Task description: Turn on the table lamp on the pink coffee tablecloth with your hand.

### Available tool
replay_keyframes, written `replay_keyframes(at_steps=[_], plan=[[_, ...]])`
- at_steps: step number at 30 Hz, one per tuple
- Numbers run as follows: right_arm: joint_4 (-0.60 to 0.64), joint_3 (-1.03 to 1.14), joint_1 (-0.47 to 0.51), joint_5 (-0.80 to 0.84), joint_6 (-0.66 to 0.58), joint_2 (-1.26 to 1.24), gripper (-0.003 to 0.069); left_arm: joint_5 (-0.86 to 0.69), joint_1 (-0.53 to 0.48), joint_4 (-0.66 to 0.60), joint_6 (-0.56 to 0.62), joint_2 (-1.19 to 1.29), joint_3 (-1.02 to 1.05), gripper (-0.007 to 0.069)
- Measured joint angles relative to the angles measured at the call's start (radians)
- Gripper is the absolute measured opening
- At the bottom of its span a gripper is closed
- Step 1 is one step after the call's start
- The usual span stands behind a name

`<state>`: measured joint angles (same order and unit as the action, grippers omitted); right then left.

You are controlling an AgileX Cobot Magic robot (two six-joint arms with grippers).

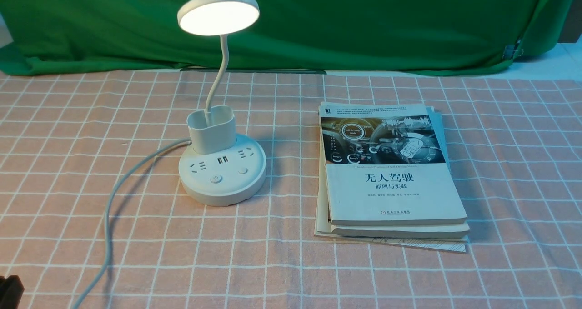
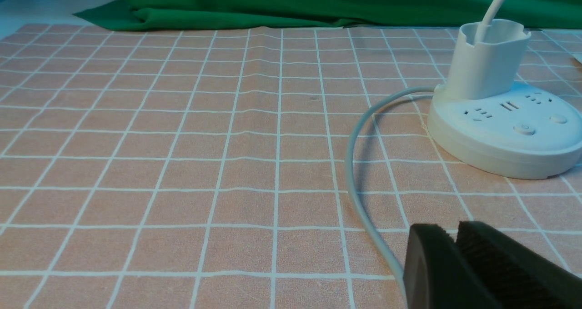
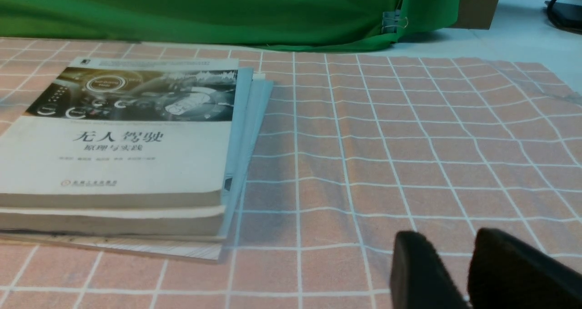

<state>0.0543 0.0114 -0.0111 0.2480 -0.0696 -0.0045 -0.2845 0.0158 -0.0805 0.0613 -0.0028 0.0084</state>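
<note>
The white table lamp (image 1: 212,130) stands left of centre on the pink coffee tablecloth (image 1: 68,132). Its round disc head (image 1: 218,13) glows. The round base (image 1: 227,188) has sockets and a power button (image 1: 215,179). In the left wrist view the base (image 2: 500,150) and cup show, and the head is out of view. My left gripper (image 2: 454,232) is shut and empty, low over the cloth, short of the base and beside the white cord (image 2: 352,163). Only a black corner of it (image 1: 9,291) shows in the front view. My right gripper (image 3: 448,241) is slightly open and empty, over bare cloth to the right of the books.
A stack of books (image 1: 391,172) lies to the right of the lamp and shows in the right wrist view (image 3: 122,150). The cord (image 1: 109,209) curves from the base to the near left edge. A green backdrop cloth (image 1: 363,22) hangs along the back.
</note>
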Motion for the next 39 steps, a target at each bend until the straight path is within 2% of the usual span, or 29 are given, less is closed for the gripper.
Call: replay_keyframes(at_steps=[39], plan=[[0.0, 0.0, 0.0, 0.0, 0.0, 0.0, 0.0238, 0.0, 0.0, 0.0, 0.005, 0.0, 0.0, 0.0131]])
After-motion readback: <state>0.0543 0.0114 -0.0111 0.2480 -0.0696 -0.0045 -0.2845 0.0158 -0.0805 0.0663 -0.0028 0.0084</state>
